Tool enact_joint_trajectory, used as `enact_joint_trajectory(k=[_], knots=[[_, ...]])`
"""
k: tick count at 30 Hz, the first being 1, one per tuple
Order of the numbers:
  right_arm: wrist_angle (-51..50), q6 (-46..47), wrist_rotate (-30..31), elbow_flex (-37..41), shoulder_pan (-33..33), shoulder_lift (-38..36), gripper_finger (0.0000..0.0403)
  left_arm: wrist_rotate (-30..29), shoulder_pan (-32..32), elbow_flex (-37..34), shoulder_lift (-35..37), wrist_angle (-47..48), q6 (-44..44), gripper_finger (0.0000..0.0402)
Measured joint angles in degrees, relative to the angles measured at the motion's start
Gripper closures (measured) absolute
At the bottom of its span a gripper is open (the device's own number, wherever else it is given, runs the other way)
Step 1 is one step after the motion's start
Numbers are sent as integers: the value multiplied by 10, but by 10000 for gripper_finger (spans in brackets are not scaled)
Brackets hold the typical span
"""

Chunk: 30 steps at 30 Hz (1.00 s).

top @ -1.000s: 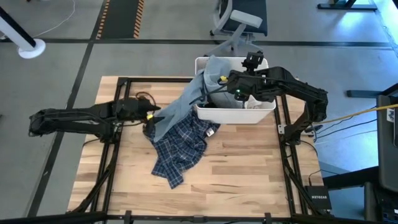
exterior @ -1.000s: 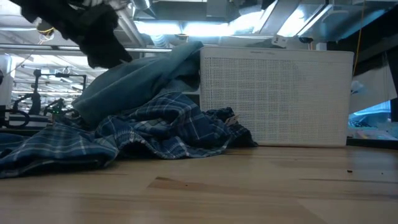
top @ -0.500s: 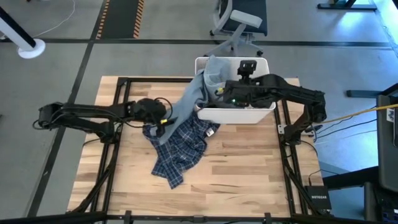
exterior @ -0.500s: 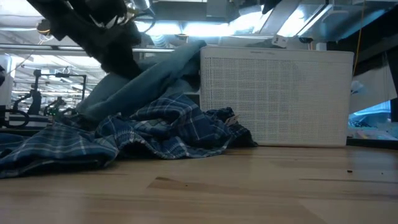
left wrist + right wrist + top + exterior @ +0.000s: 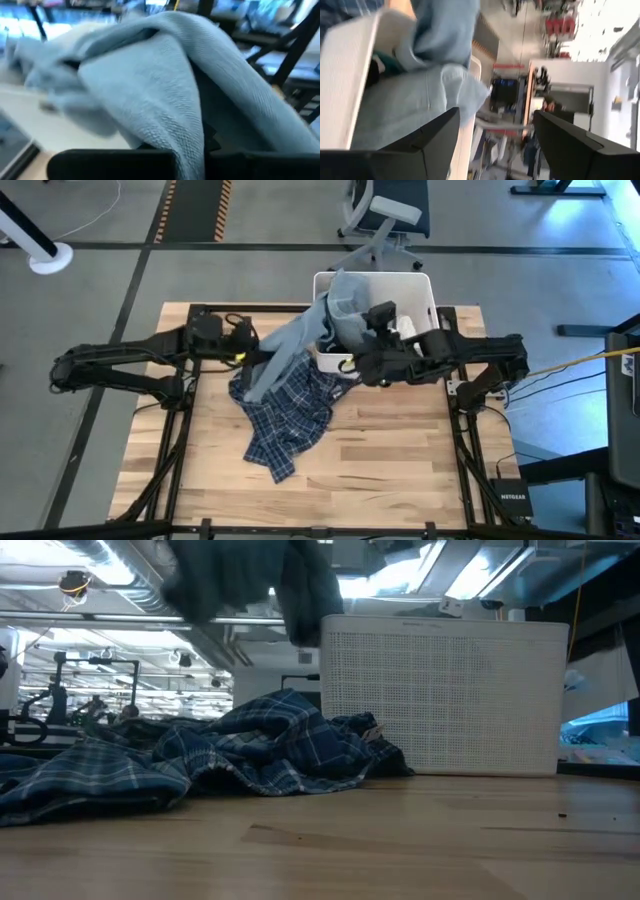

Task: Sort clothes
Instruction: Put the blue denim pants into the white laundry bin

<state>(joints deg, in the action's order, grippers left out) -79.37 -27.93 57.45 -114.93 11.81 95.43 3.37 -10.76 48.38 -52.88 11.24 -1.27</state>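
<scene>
A light blue-grey garment stretches from the white bin down toward the table's left. Its far end is draped over the bin's left rim. My left gripper is shut on its lower end. It fills the left wrist view as blue-grey cloth. A dark blue plaid garment lies crumpled on the table below it and shows in the low view. My right gripper stands open over the bin. My left gripper pinches a bunched fold of the blue-grey garment near its lower end between its two fingers. The fingers come nearly level from the table's left. The held end is lifted clear of the plaid garment, and the far end stays on the bin.
The bin stands at the table's far right and holds more cloth, with a teal bit behind its wall. Bare wood lies along the near edge. An office chair stands beyond the far edge.
My left gripper reached into the blue-grey garment's lower end, rose, then took hold. That end has lifted off the plaid garment, while the far end stays on the bin. My right gripper moved over the bin toward its near side.
</scene>
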Motion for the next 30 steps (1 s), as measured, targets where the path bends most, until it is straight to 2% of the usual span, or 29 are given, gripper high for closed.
enact_joint_trajectory(k=[3,8,16,22,27,30], knots=[[54,-63,-17,4,12,6,131,14,0,34,-7,-4,-1,393],[173,-152,-100,48,14,8,131,21,0,50,-28,-51,-3,390],[386,-292,-127,130,1,8,131,93,1,50,-90,-103,-4,393],[422,-289,-237,155,-33,8,131,103,0,50,-119,-134,-2,388],[425,-280,-231,172,-49,8,141,102,0,50,-120,-161,-3,387],[437,-280,-225,172,-60,8,184,93,0,50,-120,-182,-20,387]])
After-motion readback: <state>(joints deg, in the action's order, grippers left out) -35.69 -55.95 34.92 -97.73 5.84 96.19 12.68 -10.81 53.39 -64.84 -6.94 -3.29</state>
